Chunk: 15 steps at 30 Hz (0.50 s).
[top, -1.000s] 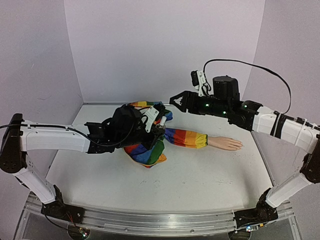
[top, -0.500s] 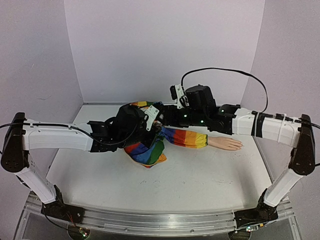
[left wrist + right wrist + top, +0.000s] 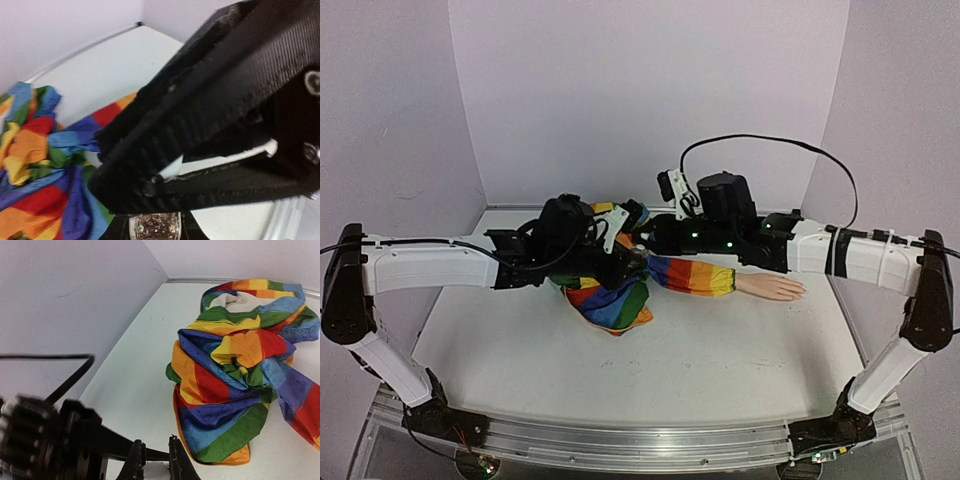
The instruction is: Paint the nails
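The pale peach mannequin hand (image 3: 772, 287) lies flat on the table at the end of a rainbow-striped sleeve (image 3: 692, 275); its nails are too small to make out. My left gripper (image 3: 625, 262) (image 3: 154, 231) is shut on a small bottle of glittery polish (image 3: 155, 226), held above the rainbow cloth. My right gripper (image 3: 642, 240) (image 3: 155, 446) reaches in from the right and is shut on the bottle's white cap (image 3: 160, 473). In the left wrist view its black fingers (image 3: 210, 100) fill most of the picture, with the white cap (image 3: 172, 167) pinched between them.
The bunched rainbow garment (image 3: 240, 370) (image 3: 610, 300) lies in the table's middle under both grippers. White walls enclose the table at the back and on both sides. Bare white tabletop (image 3: 720, 360) lies in front of the sleeve.
My right arm swung left from above the sleeve to the left gripper, and its jaws closed on the cap. The left gripper shifted slightly back, still holding the bottle.
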Tool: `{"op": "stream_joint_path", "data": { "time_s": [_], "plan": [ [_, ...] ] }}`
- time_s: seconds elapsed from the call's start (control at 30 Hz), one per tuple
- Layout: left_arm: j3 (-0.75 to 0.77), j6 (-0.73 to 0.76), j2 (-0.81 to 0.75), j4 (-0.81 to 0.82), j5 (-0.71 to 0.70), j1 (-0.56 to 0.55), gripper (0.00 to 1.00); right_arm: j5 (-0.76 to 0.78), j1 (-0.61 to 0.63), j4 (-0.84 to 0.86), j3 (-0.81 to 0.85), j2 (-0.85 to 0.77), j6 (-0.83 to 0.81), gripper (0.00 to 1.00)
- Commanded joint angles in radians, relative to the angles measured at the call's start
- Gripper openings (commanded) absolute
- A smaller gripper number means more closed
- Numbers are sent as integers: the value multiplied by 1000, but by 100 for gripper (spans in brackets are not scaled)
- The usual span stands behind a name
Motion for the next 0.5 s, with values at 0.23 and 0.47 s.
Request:
{"op": "stream_joint_path", "data": {
  "time_s": [0.23, 0.47],
  "plan": [
    [8, -7, -116, 129, 1232, 124, 0, -1144, -134, 359, -137, -120, -297, 0],
    [-45, 0, -163, 125, 607, 125, 0, -535, -142, 287, -182, -211, -262, 52]
  ]
}}
